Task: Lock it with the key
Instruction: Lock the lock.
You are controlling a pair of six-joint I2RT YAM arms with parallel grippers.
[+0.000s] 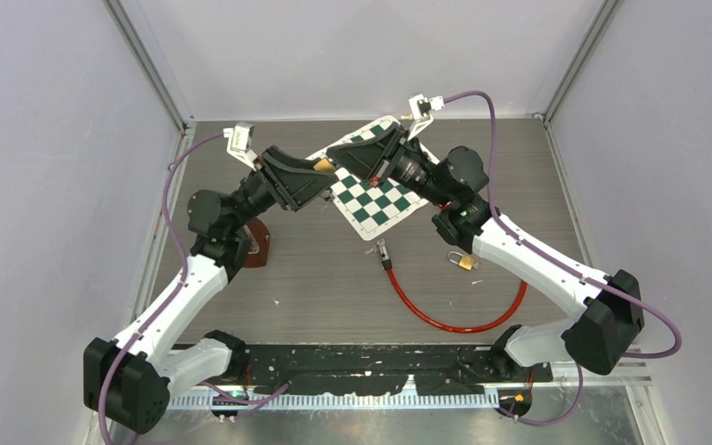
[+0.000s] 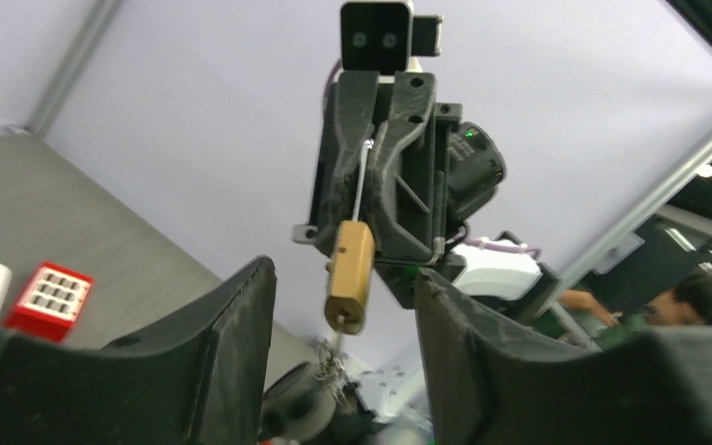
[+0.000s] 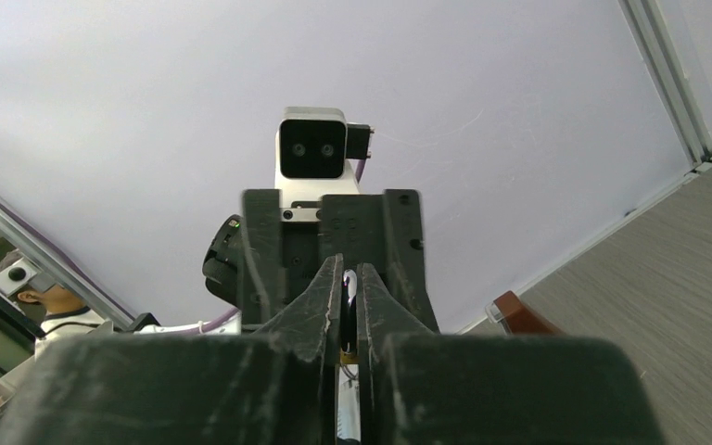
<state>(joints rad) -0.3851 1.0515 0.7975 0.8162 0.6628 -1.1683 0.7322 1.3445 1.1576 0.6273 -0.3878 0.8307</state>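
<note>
A small brass padlock (image 2: 350, 276) hangs in the air by its thin shackle, which my right gripper (image 2: 371, 218) is shut on. A key sticks in the bottom of the padlock, and a key ring (image 2: 338, 360) dangles below it. My left gripper (image 2: 343, 283) is open, with one jaw on each side of the padlock and not touching it. In the top view both grippers meet above the chequered mat, with the padlock (image 1: 323, 165) between them. In the right wrist view my right gripper (image 3: 349, 283) is closed on a thin silver part, with a bit of brass below.
A green and white chequered mat (image 1: 382, 199) lies at the table's back. A second brass padlock (image 1: 464, 261), a red cable loop (image 1: 445, 320) and its metal end (image 1: 382, 250) lie in front of it. A brown block (image 1: 260, 243) stands left. A red keypad box (image 2: 51, 295) also shows.
</note>
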